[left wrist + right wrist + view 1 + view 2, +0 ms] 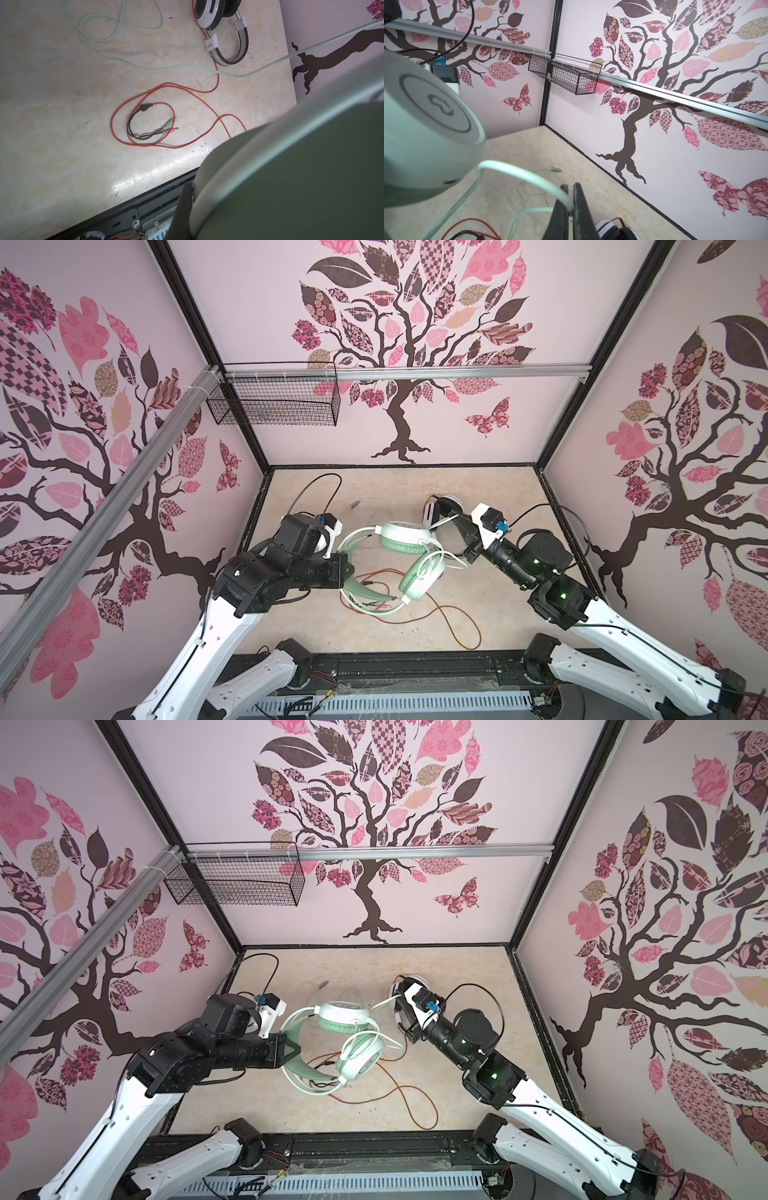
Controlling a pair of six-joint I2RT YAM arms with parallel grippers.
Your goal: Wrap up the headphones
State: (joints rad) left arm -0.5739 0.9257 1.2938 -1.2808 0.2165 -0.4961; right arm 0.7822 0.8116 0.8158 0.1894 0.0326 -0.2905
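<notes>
Underneath everything, a pale marbled table point(316, 626). High on the far wall at the left, a black wire basket point(274, 406) hung from a rail, well apart from the work. At mid-table and lifted off it, the mint-green headset point(405, 535): long axis roughly left to right, band arching out to the left, both ear cups at the right end, one farther and one nearer, open side facing right. At the far right, lying on the table, the white-and-black headset point(207, 14), largely covered in both top views by the right arm (plainest in the left wrist view). Trailing from it, the orange-red cable point(453, 614), passing beneath the mint-green headset, looping toward the near edge and ending in a black split lead with green and pink plugs point(169, 126). Arcing from beside the far ear cup, the pale green cable point(517, 168), with slack coils on the far table and a small metal plug point(556, 170). Clamped tight on the band's left end, the left gripper point(345, 568). Just right of the far cup, the right gripper point(571, 191), closed down with the pale green cable pinched between its fingers.
</notes>
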